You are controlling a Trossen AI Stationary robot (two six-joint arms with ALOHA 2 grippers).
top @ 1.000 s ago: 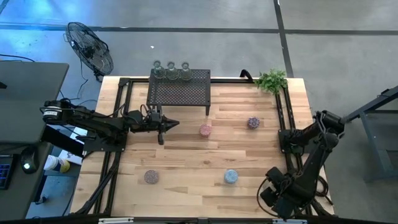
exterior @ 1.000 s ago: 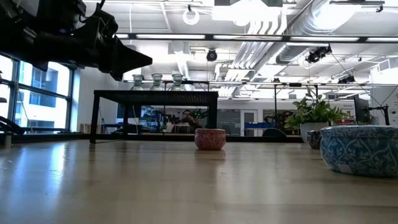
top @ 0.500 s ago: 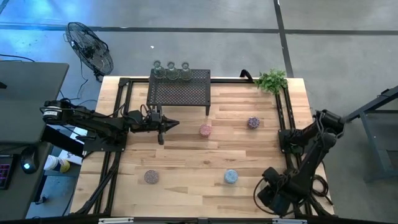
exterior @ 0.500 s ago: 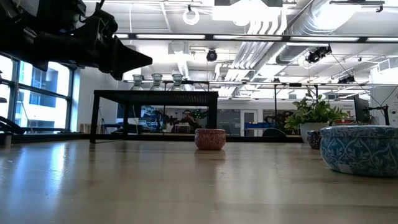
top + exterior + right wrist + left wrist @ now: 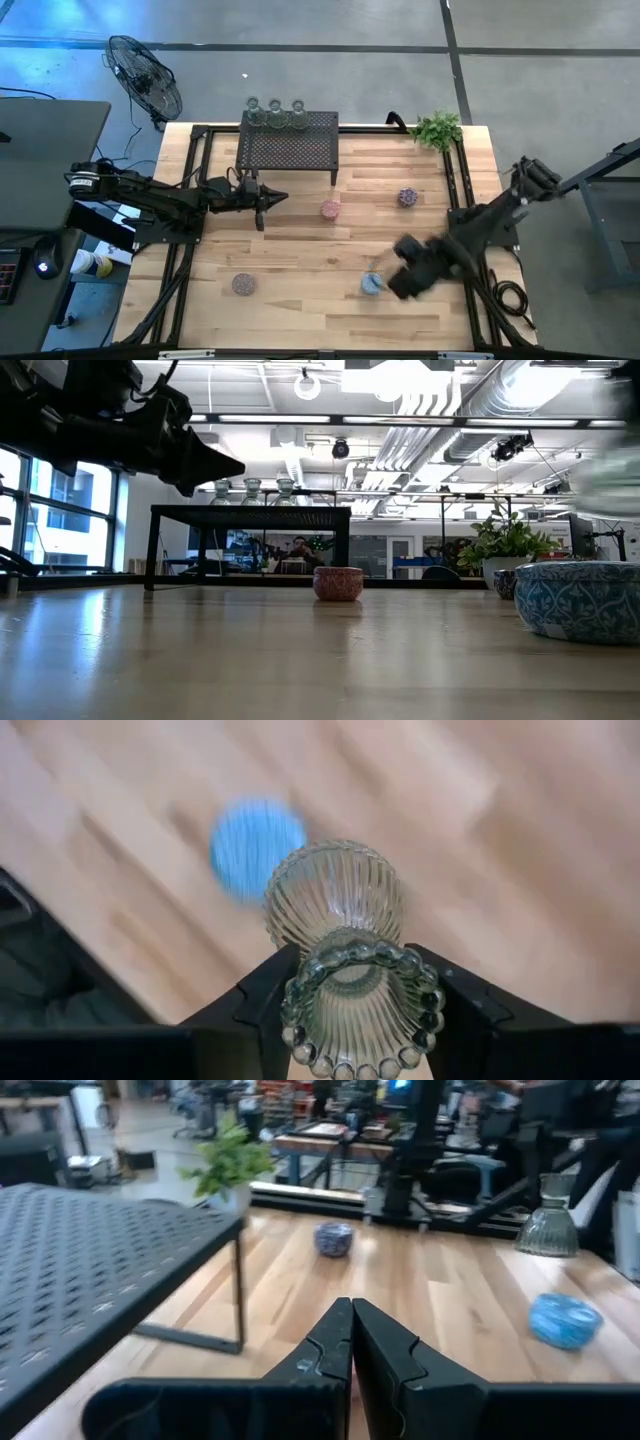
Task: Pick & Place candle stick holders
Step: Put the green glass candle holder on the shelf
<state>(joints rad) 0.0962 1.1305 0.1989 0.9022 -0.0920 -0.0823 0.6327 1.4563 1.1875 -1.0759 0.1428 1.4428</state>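
My right gripper (image 5: 392,280) hovers just right of the blue cup (image 5: 371,284), shut on a clear ribbed glass holder (image 5: 335,900). My left gripper (image 5: 283,198) is shut and empty, held above the table in front of the black mesh rack (image 5: 290,148). Three clear holders (image 5: 275,112) stand on the rack's far edge. A pink cup (image 5: 331,209), a purple cup (image 5: 407,197) and a mauve cup (image 5: 243,284) stand on the table. My right gripper pinches the clear holder between its two fingers (image 5: 265,992), one on each side of the narrow part just behind its beaded rim (image 5: 352,982). The fingers point down at the table. The holder is lifted clear, its ribbed bulb pointing down above the blue cup (image 5: 250,845).
A small green potted plant (image 5: 437,128) stands at the far right corner. Black frame rails (image 5: 455,190) run along the table's left and right sides. Bare wood lies between the rack and the near cups.
My right arm has swung from the table's near right corner toward the left and far side, carrying the clear holder to a spot beside the blue cup.
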